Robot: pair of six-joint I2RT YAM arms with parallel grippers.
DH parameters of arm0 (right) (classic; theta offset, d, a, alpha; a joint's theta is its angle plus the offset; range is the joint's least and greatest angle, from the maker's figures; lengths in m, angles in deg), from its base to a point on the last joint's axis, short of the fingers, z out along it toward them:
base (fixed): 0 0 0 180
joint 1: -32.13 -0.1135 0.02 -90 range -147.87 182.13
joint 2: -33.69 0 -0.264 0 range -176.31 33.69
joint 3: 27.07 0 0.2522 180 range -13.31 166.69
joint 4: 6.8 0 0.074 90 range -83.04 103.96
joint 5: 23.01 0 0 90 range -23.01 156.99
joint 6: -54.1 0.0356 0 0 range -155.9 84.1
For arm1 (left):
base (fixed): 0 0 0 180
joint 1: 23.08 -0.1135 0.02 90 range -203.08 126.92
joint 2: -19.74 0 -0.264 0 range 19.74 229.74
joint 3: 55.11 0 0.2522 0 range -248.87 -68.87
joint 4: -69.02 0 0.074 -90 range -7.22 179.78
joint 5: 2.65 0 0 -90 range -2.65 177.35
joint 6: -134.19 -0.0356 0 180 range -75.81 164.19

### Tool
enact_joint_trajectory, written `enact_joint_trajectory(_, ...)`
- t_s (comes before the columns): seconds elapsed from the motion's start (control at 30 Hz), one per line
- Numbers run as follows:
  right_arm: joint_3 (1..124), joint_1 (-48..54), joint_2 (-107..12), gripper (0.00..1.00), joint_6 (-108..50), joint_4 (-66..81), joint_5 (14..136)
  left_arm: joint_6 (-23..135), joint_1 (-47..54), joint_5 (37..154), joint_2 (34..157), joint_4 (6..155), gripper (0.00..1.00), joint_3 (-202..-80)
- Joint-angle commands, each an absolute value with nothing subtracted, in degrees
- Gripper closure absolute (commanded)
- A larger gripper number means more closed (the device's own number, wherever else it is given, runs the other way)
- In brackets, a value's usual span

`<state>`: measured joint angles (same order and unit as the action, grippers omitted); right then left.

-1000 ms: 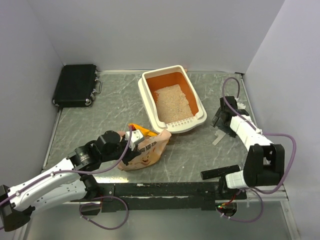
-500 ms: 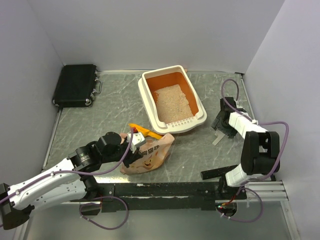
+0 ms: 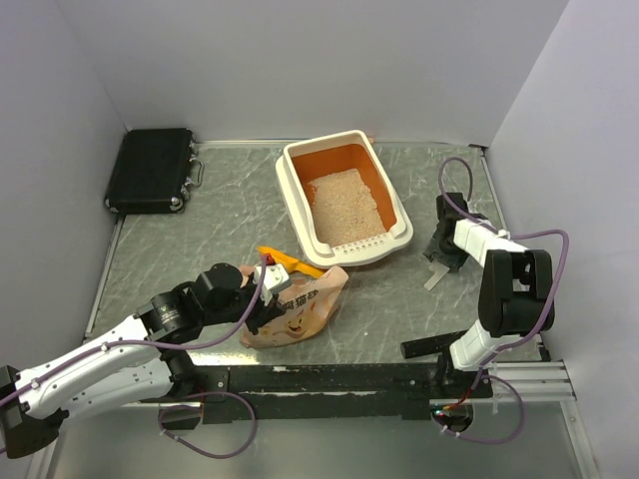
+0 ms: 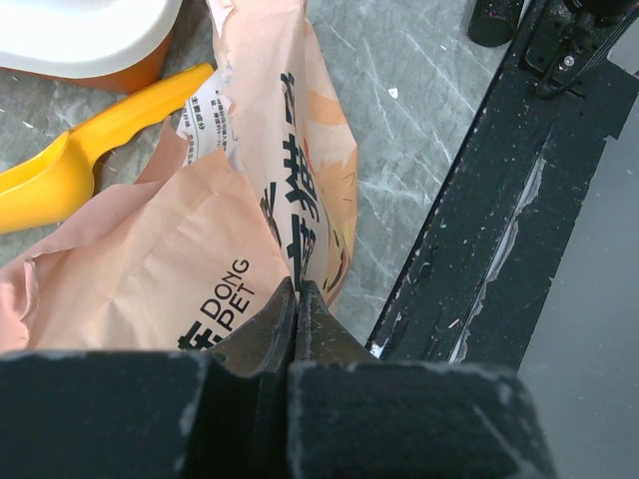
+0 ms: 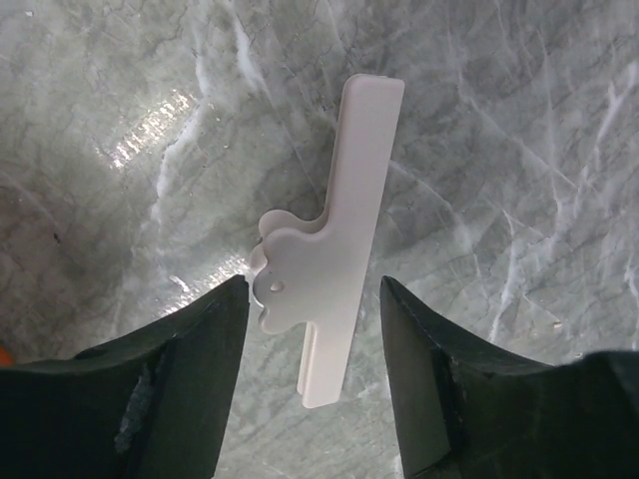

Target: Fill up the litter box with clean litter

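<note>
around: black case (image 3: 152, 170) far-left corner; yellow scoop (image 3: 285, 261) beside bag (image 3: 300, 311); white clip (image 5: 332, 269) between spread right gripper (image 5: 312, 291) jaws, untouched | left gripper (image 4: 297, 296) pinches bag | litter box (image 3: 292, 195) mid-table holds clean litter (image 3: 344, 205)

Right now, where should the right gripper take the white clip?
The clip lies flat on the table, its long bar running between the open fingers of the right gripper. Pinch that bar across its narrow width, straight down from above, at the lobed tab.
</note>
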<state>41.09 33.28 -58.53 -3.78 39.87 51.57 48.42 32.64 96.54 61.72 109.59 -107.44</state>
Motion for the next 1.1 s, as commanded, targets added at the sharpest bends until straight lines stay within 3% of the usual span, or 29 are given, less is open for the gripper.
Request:
enact_joint_trajectory(0.0, 43.1, 33.4, -59.6, 0.45, -3.8, 38.3, 51.0, 50.3, 33.4, 99.9, 60.1, 101.4, 0.99, -108.8)
enact_joint_trajectory(0.1, 43.3, 33.4, -59.7, 0.53, -3.9, 38.3, 50.9, 50.3, 33.3, 100.1, 59.9, 101.4, 0.99, -108.8)
enact_joint_trajectory(0.17, 43.3, 33.4, -59.8, 0.64, -4.1, 38.3, 51.3, 50.3, 33.4, 99.9, 59.9, 101.5, 0.99, -108.8)
enact_joint_trajectory(0.3, 43.6, 33.4, -60.3, 0.74, -4.3, 38.5, 51.5, 50.4, 33.3, 99.8, 59.7, 101.6, 0.99, -108.9)
enact_joint_trajectory(0.43, 43.6, 33.4, -60.3, 1.0, -4.4, 38.4, 52.2, 50.6, 33.3, 99.7, 59.2, 101.6, 0.99, -108.7)
enact_joint_trajectory(0.67, 40.3, 33.0, -53.0, 1.0, -5.5, 36.7, 54.1, 50.8, 33.4, 98.4, 59.6, 101.5, 0.98, -108.8)
enact_joint_trajectory(1.07, 35.9, 29.1, -27.0, 1.0, -10.8, 40.7, 52.8, 51.0, 33.4, 98.2, 61.0, 102.8, 0.71, -110.4)
